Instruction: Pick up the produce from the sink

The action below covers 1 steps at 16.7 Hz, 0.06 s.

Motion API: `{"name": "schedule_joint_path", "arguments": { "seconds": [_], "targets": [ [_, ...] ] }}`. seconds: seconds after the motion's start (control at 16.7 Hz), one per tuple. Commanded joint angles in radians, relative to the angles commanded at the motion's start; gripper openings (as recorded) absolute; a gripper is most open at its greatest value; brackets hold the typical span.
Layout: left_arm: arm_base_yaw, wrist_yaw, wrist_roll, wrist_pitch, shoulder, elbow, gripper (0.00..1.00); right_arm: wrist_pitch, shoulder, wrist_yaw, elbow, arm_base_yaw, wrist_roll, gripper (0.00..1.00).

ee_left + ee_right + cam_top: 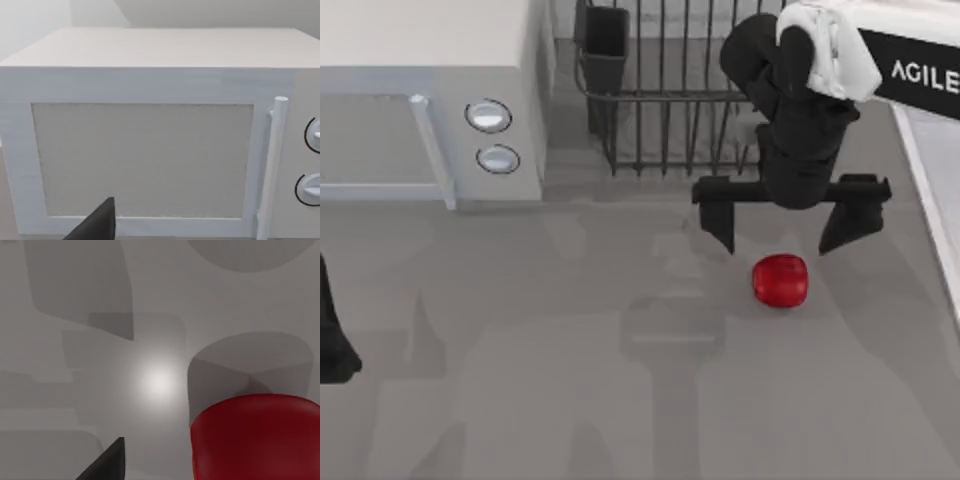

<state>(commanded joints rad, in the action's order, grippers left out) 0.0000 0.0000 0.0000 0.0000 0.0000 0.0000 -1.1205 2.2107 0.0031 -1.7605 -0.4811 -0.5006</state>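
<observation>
- Top view: our right gripper hangs over the grey surface with its jaws spread wide, the two dark fingers well apart and holding nothing. The red produce, a rounded fruit, rests on that surface just beside the fingertips, a little toward the near edge and not between them. A wire dish rack stands behind the arm, and a white microwave occupies the left side. Our left arm sits parked at the far left edge; we cannot tell how its jaws stand.
- Left wrist view: the microwave door and its handle face the camera, with one dark fingertip at the frame's edge. Nothing of the task's thing appears here.
- Right wrist view: the produce lies close under the camera on the grey surface, resting and ungripped, beside one dark fingertip.
- Progress, as we judge it: the fruit is not lifted, so the grasp and the lift remain. The open gripper is near but offset, which fits either an approach being lined up or a fruit just set down.
</observation>
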Motion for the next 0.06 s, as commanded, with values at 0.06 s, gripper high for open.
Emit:
{"name": "schedule_joint_path", "arguments": {
  "seconds": [0.06],
  "targets": [
    [0.000, 0.000, 0.000, 0.000, 0.000, 0.000, 1.00, 0.000, 0.000, 0.000, 0.000, 0.000, 0.000, 1.00]
  ]
}}
